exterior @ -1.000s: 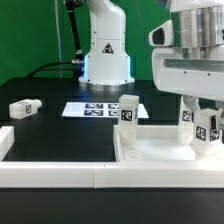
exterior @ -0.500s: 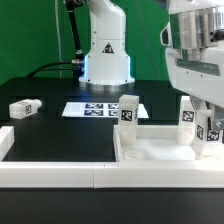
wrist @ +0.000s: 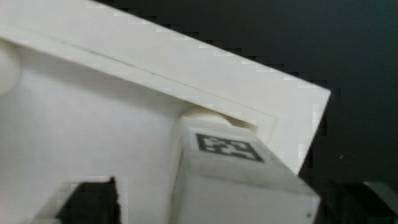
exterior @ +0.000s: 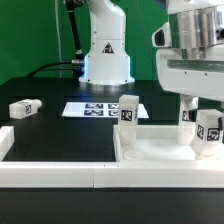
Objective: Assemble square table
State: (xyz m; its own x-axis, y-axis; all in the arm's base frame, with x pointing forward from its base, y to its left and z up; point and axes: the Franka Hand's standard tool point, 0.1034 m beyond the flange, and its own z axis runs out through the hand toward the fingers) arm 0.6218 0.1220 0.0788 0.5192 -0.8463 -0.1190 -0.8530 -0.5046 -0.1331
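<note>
Three legs are seen upright on the square table top (exterior: 160, 152): the left leg (exterior: 128, 110), the rear leg (exterior: 188, 115) and the near leg (exterior: 209, 130). A loose leg (exterior: 24, 107) lies well apart on the worktop (exterior: 60, 135), so one fitting is judged outstanding. The pincer (exterior: 206, 110) is spread open around the near leg, nothing gripped. No writing can be read; only black-white tags are shown on the legs and the marker board (exterior: 95, 108)

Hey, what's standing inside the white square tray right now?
One tagged leg stands by the tray's left rim in the exterior view; two more stand on its right under the gripper, which partly covers them.
</note>
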